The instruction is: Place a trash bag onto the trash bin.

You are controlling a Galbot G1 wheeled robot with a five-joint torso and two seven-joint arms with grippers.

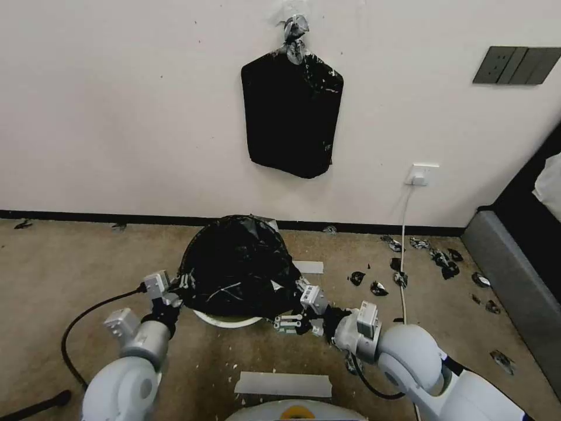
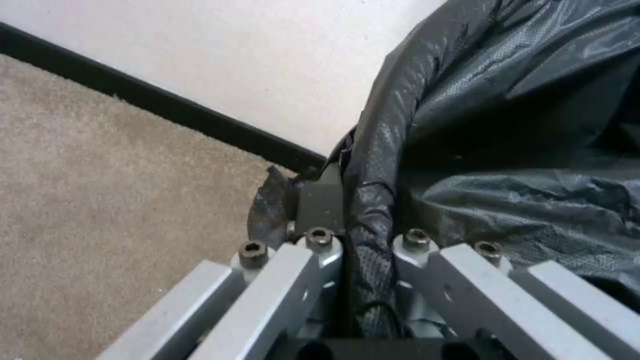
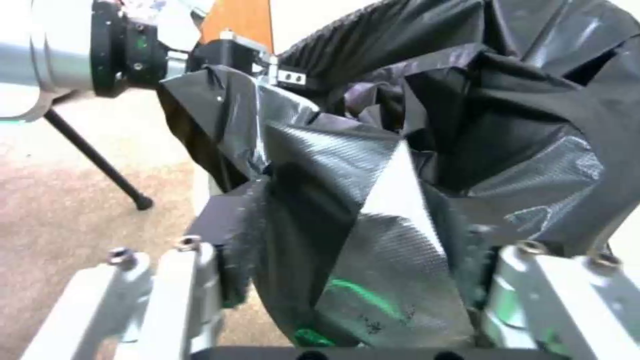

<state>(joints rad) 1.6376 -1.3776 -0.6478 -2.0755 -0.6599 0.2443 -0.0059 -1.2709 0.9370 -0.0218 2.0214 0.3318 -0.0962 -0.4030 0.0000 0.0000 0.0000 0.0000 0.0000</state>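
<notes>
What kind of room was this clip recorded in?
Probably a plain indoor room, maybe a test space: beige carpet floor, white painted wall with a plugged-in white wall socket, and small torn black plastic scraps littering the carpet.

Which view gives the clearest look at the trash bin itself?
The head view: a sliver of the trash bin's white rim shows on the floor below the trash bag, which the left gripper holds at one side while the right gripper closes on the other. Both wrist views are mostly bag plastic; the bin cannot be made out in them.
</notes>
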